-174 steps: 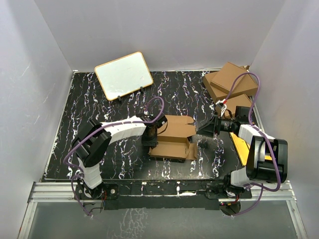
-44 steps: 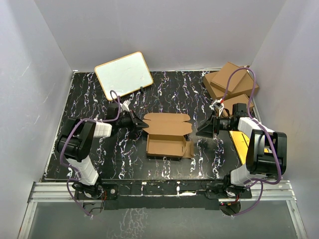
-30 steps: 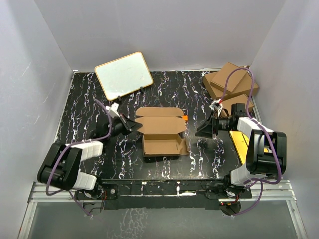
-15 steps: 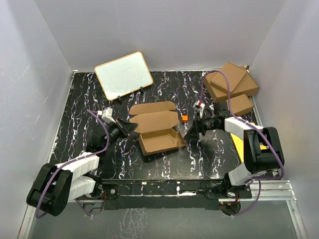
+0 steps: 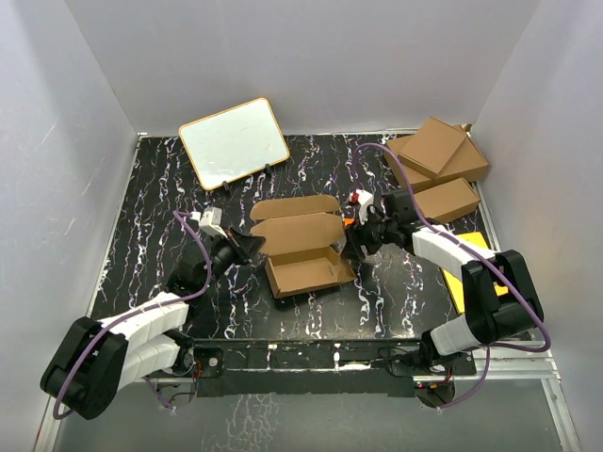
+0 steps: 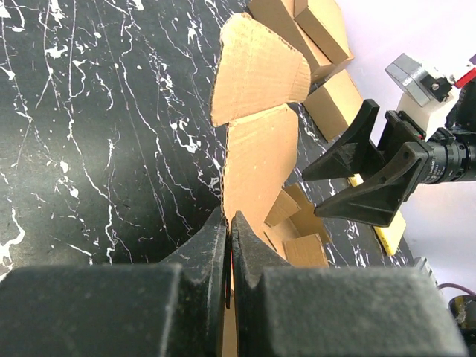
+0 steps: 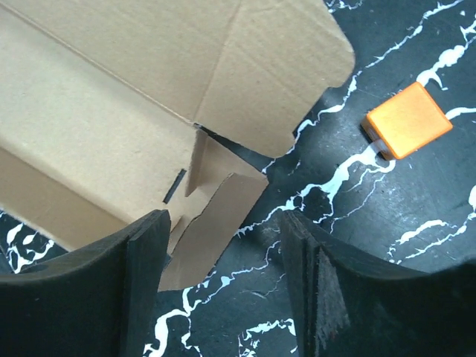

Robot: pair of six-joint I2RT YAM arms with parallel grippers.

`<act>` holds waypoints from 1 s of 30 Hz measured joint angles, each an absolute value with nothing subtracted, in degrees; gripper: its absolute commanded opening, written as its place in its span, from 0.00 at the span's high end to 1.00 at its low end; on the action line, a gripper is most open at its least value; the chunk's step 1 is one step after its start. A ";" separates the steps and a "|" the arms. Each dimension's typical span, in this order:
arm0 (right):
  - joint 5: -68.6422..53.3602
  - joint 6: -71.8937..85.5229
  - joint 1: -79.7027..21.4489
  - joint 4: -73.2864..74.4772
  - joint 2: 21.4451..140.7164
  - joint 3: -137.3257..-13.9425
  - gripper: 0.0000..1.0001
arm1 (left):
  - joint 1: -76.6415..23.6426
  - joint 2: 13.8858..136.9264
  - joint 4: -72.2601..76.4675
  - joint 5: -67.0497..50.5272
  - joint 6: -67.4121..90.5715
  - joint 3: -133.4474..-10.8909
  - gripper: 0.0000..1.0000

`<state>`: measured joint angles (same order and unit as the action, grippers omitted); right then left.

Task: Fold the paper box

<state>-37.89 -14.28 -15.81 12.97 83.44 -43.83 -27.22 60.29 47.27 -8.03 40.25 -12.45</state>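
Observation:
The paper box [image 5: 300, 249] is a flat-bottomed brown cardboard tray with its lid flaps standing open, lying mid-table. My left gripper [image 5: 254, 247] is shut on the left edge of the box's open lid, which shows pinched between the black fingers [image 6: 208, 245] in the left wrist view; the box [image 6: 256, 141] runs away from them. My right gripper [image 5: 350, 241] is open at the box's right end. In the right wrist view the right gripper [image 7: 223, 227] straddles the corner of a side flap [image 7: 216, 212] without touching it.
A small orange block [image 7: 407, 119] lies on the black marbled table beside the box's right end. A whiteboard [image 5: 234, 141] stands at the back left. Larger brown cartons [image 5: 435, 155] are stacked at the back right, and a yellow sheet [image 5: 466, 273] lies under the right arm.
The left gripper has risen and shifted slightly left, dragging and turning the box with it. The right gripper has moved left up to the box's right end and narrowed slightly.

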 measured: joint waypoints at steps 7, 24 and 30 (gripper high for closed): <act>-32.86 -14.37 -17.69 12.99 83.85 -44.51 0.47 | -28.49 59.18 45.60 -5.72 39.22 -12.60 1.00; -31.81 -14.44 -18.33 13.65 82.61 -44.36 0.49 | -34.59 57.52 43.13 1.30 36.23 -14.79 1.00; -32.77 -14.90 -18.33 13.93 79.79 -44.03 0.48 | -35.40 57.52 42.61 2.87 35.73 -15.03 1.00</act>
<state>-32.77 -14.90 -18.33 13.93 79.79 -44.03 -35.40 57.52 42.61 2.87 35.73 -15.03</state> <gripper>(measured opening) 0.519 0.012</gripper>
